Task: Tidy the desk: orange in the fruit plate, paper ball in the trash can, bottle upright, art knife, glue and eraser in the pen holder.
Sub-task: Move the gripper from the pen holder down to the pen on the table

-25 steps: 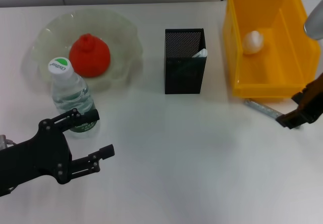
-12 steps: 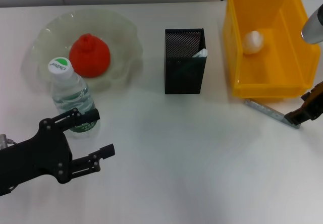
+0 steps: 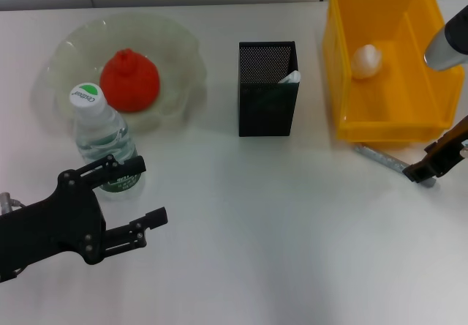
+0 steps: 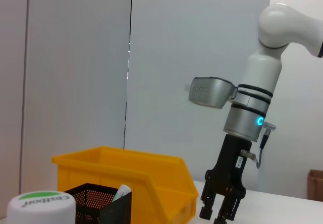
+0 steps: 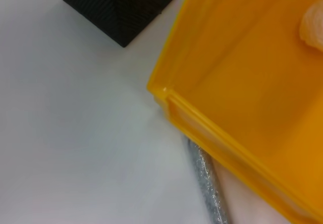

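Note:
The orange (image 3: pixel 129 80) lies in the fruit plate (image 3: pixel 67 47). The bottle (image 3: pixel 102 136) stands upright in front of the plate; its cap also shows in the left wrist view (image 4: pixel 40 207). My left gripper (image 3: pixel 148 193) is open just beside the bottle. The art knife's tip (image 3: pixel 290 77) sticks out of the pen holder (image 3: pixel 267 98). The paper ball (image 3: pixel 365 60) lies in the trash can (image 3: pixel 344 83). The glue (image 3: pixel 382 156) lies on the table in front of the can. My right gripper (image 3: pixel 423 171) is open at the glue's right end. The eraser is out of view.
The trash can's front corner (image 5: pixel 166 90) hangs close over the glue (image 5: pixel 204 178) in the right wrist view. The pen holder (image 5: pixel 121 7) stands left of the can. The white table (image 3: pixel 278 237) stretches bare toward me.
My right gripper came down toward the glue's right end. The left arm and the other things have stayed put.

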Motion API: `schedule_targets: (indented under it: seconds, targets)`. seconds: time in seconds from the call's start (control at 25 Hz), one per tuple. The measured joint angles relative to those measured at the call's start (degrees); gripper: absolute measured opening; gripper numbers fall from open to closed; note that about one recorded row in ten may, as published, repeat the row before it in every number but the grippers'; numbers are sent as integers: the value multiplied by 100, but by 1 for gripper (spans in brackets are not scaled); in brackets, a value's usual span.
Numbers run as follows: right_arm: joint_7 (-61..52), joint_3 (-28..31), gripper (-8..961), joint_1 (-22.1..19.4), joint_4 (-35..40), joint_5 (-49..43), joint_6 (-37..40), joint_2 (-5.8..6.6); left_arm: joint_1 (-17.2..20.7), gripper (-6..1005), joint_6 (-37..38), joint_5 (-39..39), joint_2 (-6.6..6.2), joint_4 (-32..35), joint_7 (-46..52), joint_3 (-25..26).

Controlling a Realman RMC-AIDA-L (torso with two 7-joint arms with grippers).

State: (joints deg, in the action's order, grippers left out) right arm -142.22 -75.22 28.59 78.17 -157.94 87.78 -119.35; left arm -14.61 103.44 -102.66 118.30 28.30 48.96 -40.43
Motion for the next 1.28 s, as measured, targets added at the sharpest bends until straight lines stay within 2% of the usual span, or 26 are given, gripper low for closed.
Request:
schedule_targets:
  seconds: [0.16,0.4,0.6,1.28]
  targets:
    - [16,-17,614,32,-216,3,-142,2,1,785,-5,0,0,0,0,0]
    - [26,-52,391,72,-417,7,-315,-4,3,785,-9,0,3,0,0,0]
    - [36,-55,343,94,-496,11,-410,-9,3,785,-9,0,8,0,0,-1]
    - [51,-119,333,270,-864,168,-611,0,5,785,-8,0,9,0,0,0]
